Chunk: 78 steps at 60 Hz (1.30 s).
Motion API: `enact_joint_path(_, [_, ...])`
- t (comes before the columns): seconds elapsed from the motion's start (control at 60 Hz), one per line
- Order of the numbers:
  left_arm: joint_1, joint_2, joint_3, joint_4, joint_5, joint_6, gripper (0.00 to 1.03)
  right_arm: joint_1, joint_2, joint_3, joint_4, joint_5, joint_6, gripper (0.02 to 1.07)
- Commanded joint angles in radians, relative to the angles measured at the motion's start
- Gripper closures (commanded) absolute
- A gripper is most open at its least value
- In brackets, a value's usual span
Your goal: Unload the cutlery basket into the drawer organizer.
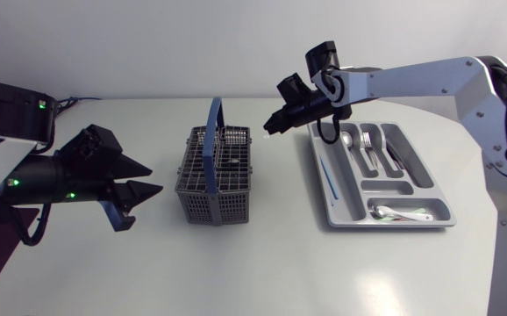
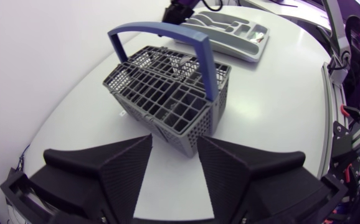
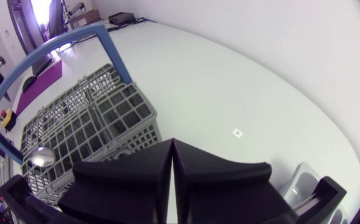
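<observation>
Grey lattice cutlery basket (image 1: 216, 180), arched blue handle, smooth moulded drawer organizer (image 1: 416, 167) at right, matte wedge-fingered left gripper (image 1: 155, 176) spread left of basket, right gripper (image 1: 269, 132) pressed together, empty, near basket's far right corner

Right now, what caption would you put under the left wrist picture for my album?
Open left gripper faces the grey cutlery basket with its blue handle, drawer organizer beyond.

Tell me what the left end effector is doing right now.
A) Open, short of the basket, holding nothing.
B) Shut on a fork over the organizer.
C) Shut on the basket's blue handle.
A: the left end effector has its fingers apart with nothing gripped, and the cutlery basket sits ahead of it, untouched.
</observation>
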Motion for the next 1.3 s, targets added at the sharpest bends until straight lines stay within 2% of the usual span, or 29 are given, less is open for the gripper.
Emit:
enact_joint_path(0.0, [-0.042,-0.009,-0.040,-0.013,0.008,0.026,0.73,-0.007,0.062,0.090,-0.037,-0.014,0.025,1.02])
enact_joint_path(0.083, [-0.071,0.008,-0.049,-0.013,0.007,0.028,0.80,-0.005,0.106,0.161,-0.068,-0.018,0.025,1.02])
enact_joint_path(0.267, [-0.103,0.053,-0.058,0.006,0.002,0.032,0.80,0.012,0.140,0.234,-0.103,-0.024,0.025,1.02])
enact_joint_path(0.8, [-0.128,0.036,-0.092,0.027,-0.021,0.020,0.80,0.070,0.173,0.230,-0.094,-0.030,0.038,1.02])
enact_joint_path(0.95, [-0.117,0.022,-0.106,0.032,-0.024,0.026,0.80,0.079,0.126,0.145,-0.089,-0.038,0.026,1.02])
enact_joint_path(1.283, [-0.083,0.021,-0.110,0.073,-0.022,0.023,0.80,0.125,-0.063,-0.172,-0.048,-0.024,-0.032,1.02])
